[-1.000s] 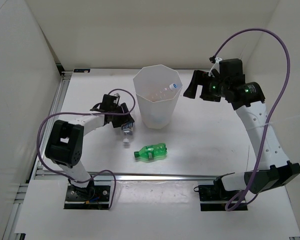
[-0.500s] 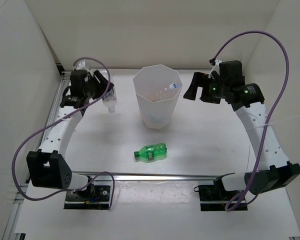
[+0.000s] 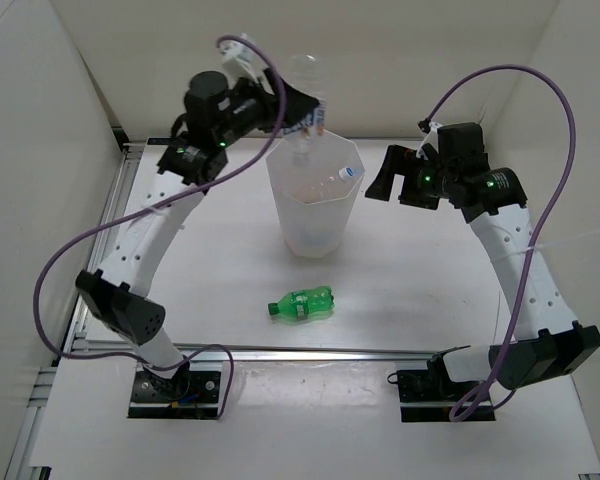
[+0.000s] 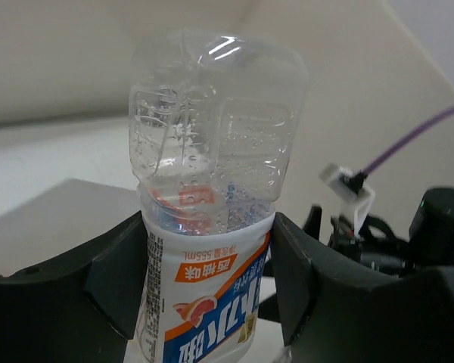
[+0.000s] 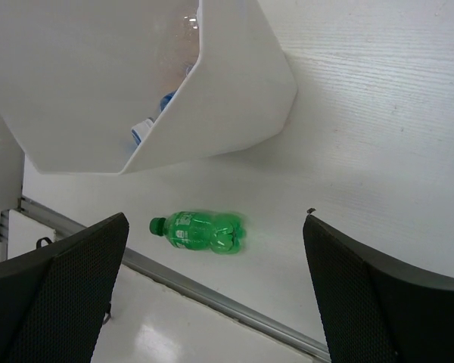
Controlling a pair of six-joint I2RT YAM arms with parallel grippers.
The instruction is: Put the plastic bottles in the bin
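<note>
Releasing cleanly is what this step calls for, judged from the pose: the left gripper (image 4: 208,291) is clamped on the blue-labelled bottle (image 4: 212,144), one black finger on each side of the printed label, with the bottle's ribbed clear base pointing up and away from the wrist, so the cap end is the lower one. From above, that bottle hangs high over the far-left part of the bin (image 3: 286,205) rim, and the view does not settle whether its lower end is fully inside the opening or over the edge itself. The safer course would be to carry it a little further toward the middle of the mouth before parting the fingers, and to part them in one go so the bottle drops straight rather than tipping off a facet of the rim. Inside the bin a white-labelled bottle (image 3: 344,173) with a blue cap leans against the right wall – there is room beside it. Beyond the bin's right side the right gripper (image 3: 386,172) hovers with its fingers spread wide and nothing between them, near the bin but apart from it. One green bottle (image 3: 303,303) lies on its side on the table (image 3: 200,260), just in front of the bin, well apart from both grippers and not yet picked up.
</note>
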